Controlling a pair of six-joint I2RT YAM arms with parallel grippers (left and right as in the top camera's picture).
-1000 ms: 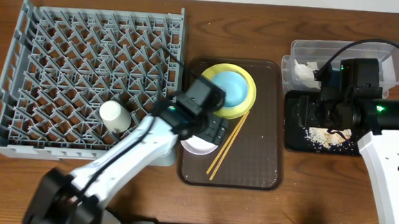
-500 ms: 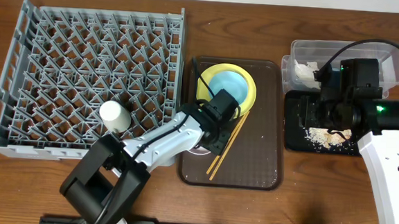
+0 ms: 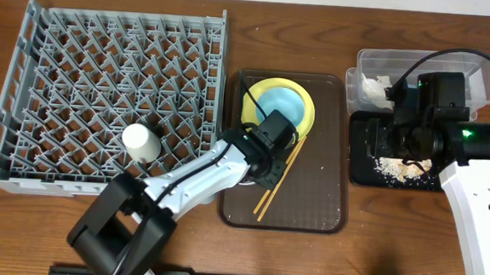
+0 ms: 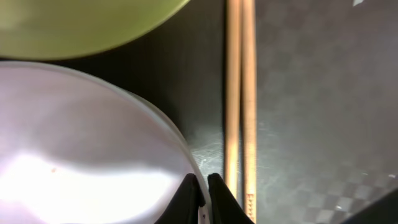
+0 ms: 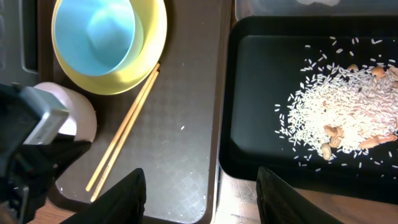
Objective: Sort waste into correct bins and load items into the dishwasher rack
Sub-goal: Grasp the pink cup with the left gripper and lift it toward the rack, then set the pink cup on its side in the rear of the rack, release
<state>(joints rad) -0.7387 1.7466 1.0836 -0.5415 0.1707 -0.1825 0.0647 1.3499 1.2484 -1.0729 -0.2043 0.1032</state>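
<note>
Close view from the left wrist: the left claw (image 4: 202, 186) has its two black fingers pressed nearly together on the thin rim of the white bowl (image 4: 93, 155). The bowl sits on the brown serving tray (image 4: 311, 93), next to the yellow plate (image 4: 81, 25). The pair of wooden chopsticks (image 4: 241, 93) lies just beside the bowl's rim.

The step in hand appears to be carrying this bowl to the grey dishwasher rack (image 3: 112, 87), where a small white cup (image 3: 141, 142) already sits. The pinch holds only the rim's edge, so a slow, straight lift seems wise. It should keep the outer finger off the chopsticks and the bowl clear of the plate. The bowl would best go on its side between pegs, away from the cup.

The right claw (image 5: 202, 193) hangs with its fingers apart and empty, over the edge of the black tray (image 5: 249, 93) that holds the rice grains (image 5: 336, 118).
</note>
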